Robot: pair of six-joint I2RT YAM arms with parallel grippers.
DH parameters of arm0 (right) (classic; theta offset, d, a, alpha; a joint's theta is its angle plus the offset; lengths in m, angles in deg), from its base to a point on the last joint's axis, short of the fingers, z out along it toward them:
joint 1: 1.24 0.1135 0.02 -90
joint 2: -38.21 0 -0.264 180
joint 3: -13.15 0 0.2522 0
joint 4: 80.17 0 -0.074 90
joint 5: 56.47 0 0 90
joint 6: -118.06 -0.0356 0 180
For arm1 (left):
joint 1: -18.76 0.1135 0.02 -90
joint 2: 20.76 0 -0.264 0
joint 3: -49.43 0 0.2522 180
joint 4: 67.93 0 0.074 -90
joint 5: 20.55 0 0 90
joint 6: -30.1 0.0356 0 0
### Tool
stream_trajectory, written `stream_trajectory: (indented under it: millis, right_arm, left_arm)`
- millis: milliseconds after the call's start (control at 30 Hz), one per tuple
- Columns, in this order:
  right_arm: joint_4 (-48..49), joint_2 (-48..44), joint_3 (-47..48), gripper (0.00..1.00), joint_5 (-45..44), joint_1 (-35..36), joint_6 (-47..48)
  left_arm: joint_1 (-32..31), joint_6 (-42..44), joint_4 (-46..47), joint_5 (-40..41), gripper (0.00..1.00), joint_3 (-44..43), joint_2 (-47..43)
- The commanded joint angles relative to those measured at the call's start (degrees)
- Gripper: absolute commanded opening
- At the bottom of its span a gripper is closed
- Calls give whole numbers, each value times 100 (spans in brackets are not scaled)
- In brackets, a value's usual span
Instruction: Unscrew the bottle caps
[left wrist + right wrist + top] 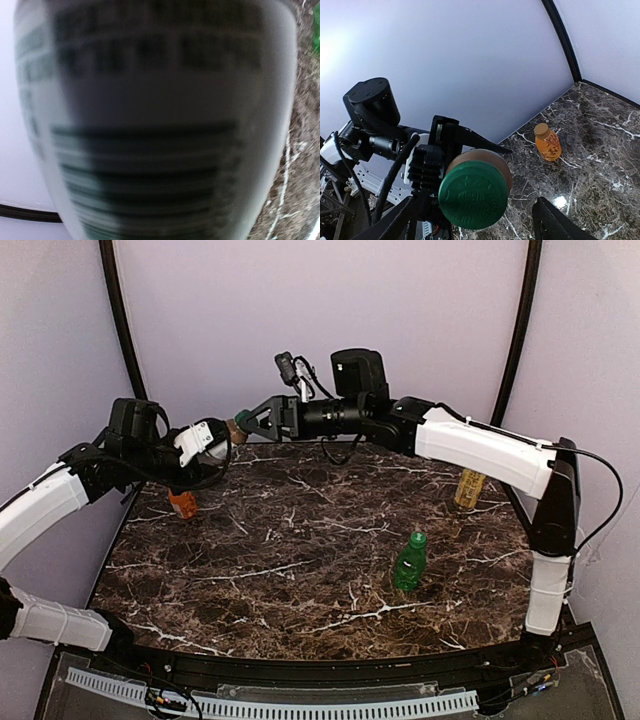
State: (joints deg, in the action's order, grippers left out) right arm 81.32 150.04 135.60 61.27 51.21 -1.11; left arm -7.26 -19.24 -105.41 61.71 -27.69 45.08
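Observation:
My left gripper (196,452) is shut on a brown bottle with a white printed label (203,436), held level in the air at the back left; the blurred label (150,125) fills the left wrist view. The bottle's dark green cap (473,194) points straight at my right wrist camera. My right gripper (475,212) is open, its fingers (551,222) standing wide on either side of the cap with gaps showing; in the top view it (250,424) is right at the bottle's neck.
An orange bottle with a tan cap (183,502) stands at the left edge, also in the right wrist view (548,143). A green bottle with a bright green cap (410,561) stands right of centre. A yellow bottle (468,489) stands far right, its top behind my right arm.

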Motion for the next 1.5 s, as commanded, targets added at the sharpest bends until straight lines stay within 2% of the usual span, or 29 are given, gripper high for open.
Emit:
stream_trajectory:
  millis: [0, 100, 233, 500, 667, 833, 900, 933, 1033, 1200, 1300, 1467]
  right_arm:
    - [-516, -171, 25, 76, -632, -16, -415]
    - [-472, -37, 148, 76, -433, -15, -618]
    - [-499, 104, 219, 73, -326, -15, -765]
    - [-328, 285, 295, 64, -83, -15, -854]
    - [-321, 390, 369, 54, -98, -15, -865]
    - [-212, 368, 262, 20, -8, -16, -821]
    - [-31, 366, 198, 1, 204, -15, -734]
    - [89, 370, 176, 0, 373, -15, -637]
    - [121, 385, 198, 0, 762, 45, 151]
    - [-449, 57, -29, 0, 793, 532, 3081]
    - [-525, -343, -622, 0, 397, 883, 4892]
    - [-707, -453, -873, 0, -278, 1201, 6468]
  left_arm:
    - [-265, 1436, 1133, 1713, 20, 546, -239]
    - [-379, 1636, 1359, 2041, 18, 706, -260]
    - [-428, 1666, 1405, 2014, 18, 761, -271]
    - [-481, 1673, 1405, 1909, 18, 850, -320]
    - [-504, 1685, 1414, 1909, 18, 868, -322]
    - [-518, 1664, 1393, 1840, 18, 877, -348]
    - [-525, 1632, 1350, 1771, 17, 887, -357]
    - [-526, 1600, 1308, 1672, 16, 860, -364]
    - [-525, 1280, 754, 1198, 14, 721, -398]
    - [-525, 1010, -718, -869, 6, 265, -480]
    - [-527, 945, -1442, -1573, 3, 109, -480]
    - [-525, 825, -1976, -2369, 1, -130, -454]
